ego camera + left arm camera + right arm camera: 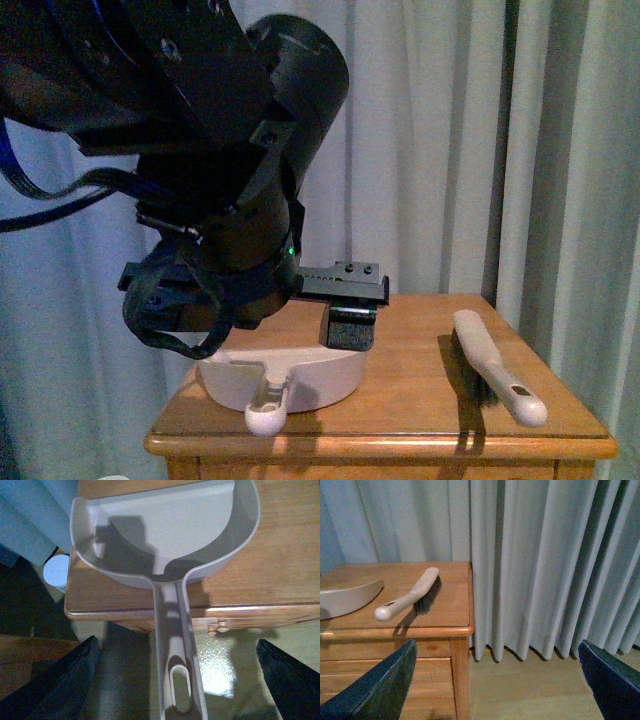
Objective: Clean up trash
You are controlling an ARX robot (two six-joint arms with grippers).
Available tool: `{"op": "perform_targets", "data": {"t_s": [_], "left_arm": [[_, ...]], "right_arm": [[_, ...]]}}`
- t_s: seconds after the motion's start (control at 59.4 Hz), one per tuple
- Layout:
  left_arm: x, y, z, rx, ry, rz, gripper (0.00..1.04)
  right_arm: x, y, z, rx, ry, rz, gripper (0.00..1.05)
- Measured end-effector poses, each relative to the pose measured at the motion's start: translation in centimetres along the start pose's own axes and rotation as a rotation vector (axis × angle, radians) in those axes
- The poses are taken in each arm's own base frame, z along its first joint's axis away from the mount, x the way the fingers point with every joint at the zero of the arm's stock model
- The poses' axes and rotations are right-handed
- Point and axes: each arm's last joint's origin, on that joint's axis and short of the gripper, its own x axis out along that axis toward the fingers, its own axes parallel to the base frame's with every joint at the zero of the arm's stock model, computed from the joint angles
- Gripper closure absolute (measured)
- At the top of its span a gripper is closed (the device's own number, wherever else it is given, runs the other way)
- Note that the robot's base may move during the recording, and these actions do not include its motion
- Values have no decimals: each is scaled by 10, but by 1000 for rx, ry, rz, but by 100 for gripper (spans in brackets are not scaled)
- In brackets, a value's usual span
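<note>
On the pale-brown wooden desk (410, 400) (280, 555) (450, 605), before grey-white pleated curtains (450, 150) (545, 565), lie two implements. The beige plastic dustpan (320, 375) (165, 530) occupies the left front part of the desk top, its open mouth turned away from the robot and its long grooved handle (268, 405) projecting past the front edge. The brush with white plastic handle and dark bristles (495, 370) (410, 597) lies on the right part, grip end toward the front edge, well apart from the dustpan. The black left arm (200, 150) fills the upper left of the front view and hangs over the dustpan. In the left wrist view, the left tool (176, 645) is spread wide and holds nothing: its two dark fingers (60, 680) stand either side of the dustpan handle, clear of it. The right tool (497, 645) is likewise spread wide and empty. It sits off the right side of the desk, above the wooden floor (530, 690), with the brush and part of the dustpan in its view. The interior of the dustpan, seen in the left wrist view, shows only shadow. The trash, a small whitish wad of thin plastic wrap, cannot be made out in any of the three views, so its position cannot be told.
</note>
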Motion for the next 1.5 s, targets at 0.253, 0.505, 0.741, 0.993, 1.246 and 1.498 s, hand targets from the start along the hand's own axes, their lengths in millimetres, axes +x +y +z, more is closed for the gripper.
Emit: {"op": "perform_targets", "data": {"t_s": [0.253,0.505,0.741,0.993,1.246,1.498], "left_arm": [[37,2,-10,-1,65,33,8],[59,0,-8,-4,80,45,8],[73,6,-9,0,96,65,8],[86,11,-13,4,110,73,8],[90,10,-15,13,112,72,16],[90,8,-13,27,94,52,65]], "right_arm": [[0,0,0,0,0,0,7],[0,0,0,0,0,0,7],[0,0,0,0,0,0,7],[0,0,0,0,0,0,7],[0,0,0,0,0,0,7],[0,0,0,0,0,0,7]]}}
